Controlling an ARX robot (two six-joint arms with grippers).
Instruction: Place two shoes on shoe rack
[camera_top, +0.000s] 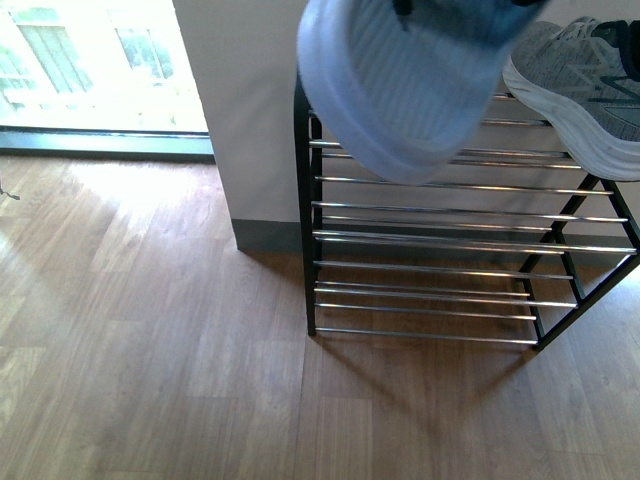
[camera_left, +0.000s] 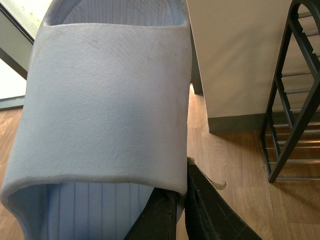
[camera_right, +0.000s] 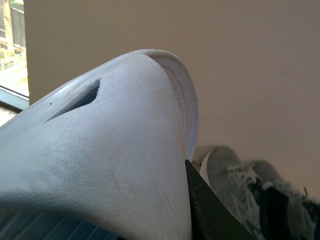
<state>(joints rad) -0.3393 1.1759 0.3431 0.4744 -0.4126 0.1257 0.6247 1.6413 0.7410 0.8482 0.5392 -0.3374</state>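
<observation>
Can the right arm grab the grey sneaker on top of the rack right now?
Probably not: the right claw seems shut on a pale blue slide, so it has no free grip. The grey sneaker lies just beyond it.

front downward, wrists close (sharing slide)

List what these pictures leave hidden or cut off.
- Front view: pale blue slide sandal cut by the top edge; whatever carries it is out of frame.
- Grey knit sneaker: cut by the right edge.
- Shoe rack: its top is covered by both shoes.
- Both wrist views: sandal fills about half the frame, hiding one claw tip.
</observation>
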